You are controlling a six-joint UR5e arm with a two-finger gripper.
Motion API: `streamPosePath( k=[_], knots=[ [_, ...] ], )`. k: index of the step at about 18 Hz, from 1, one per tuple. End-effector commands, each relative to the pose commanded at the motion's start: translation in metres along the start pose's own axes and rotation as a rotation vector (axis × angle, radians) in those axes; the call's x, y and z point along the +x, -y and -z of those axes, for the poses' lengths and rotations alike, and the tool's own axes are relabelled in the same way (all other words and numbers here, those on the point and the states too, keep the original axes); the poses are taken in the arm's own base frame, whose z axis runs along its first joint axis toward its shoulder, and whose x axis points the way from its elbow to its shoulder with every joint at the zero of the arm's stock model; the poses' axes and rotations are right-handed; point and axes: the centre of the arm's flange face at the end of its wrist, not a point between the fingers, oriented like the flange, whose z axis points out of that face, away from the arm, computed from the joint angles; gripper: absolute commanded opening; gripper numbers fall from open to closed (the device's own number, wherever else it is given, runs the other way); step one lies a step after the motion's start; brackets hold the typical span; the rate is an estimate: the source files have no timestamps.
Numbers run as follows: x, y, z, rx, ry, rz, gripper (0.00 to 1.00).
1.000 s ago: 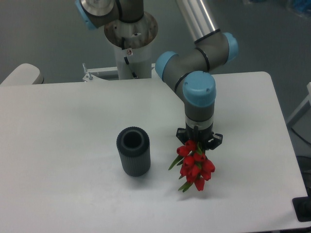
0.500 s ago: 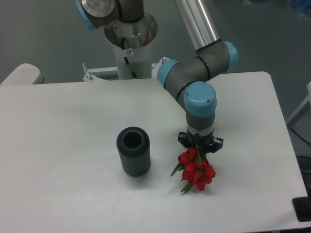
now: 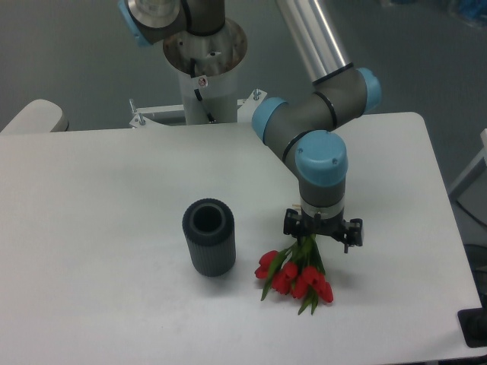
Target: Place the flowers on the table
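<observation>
The flowers (image 3: 295, 278) are lying out on the bench (image 3: 99, 198) now, red heads fanning toward the front edge and the green stems running back up under the gripper (image 3: 323, 232). They are sitting just to the right of the dark ribbed vase (image 3: 208, 236), near it but apart from it, and the vase is standing upright with nothing in its mouth. The gripper is hanging directly over the stem end, its black fingers appearing to be spread to either side (the stems are passing between them, and whether any pad is touching them is too small to tell). Judging from how things lie, the main part of the task is looking done: the bunch is out of the vase and seems to be resting on the white surface. What is left, as I read it, is only letting go fully and lifting the arm clear without dragging the stems along.
</observation>
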Motion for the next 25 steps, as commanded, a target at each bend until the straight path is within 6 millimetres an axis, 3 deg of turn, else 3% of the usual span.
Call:
streamPosePath(
  k=[7, 10, 13, 17, 20, 22, 25],
  knots=[
    [-0.04, 0.029, 0.061, 0.128, 0.073, -0.148, 1.0],
    [-0.074, 0.024, 0.082, 0.131, 0.088, -0.26, 1.0],
    [-0.122, -0.004, 0.092, 0.105, 0.072, -0.378, 1.0],
    [-0.153, -0.037, 0.1, 0.102, 0.062, -0.531, 1.0],
    [-0.182, -0.077, 0.1, 0.124, 0.024, -0.629, 1.0],
    [-0.195, -0.096, 0.099, 0.159, 0.004, -0.677, 1.0],
    [-0.197, -0.102, 0.096, 0.156, -0.003, -0.683, 1.0]
  ],
)
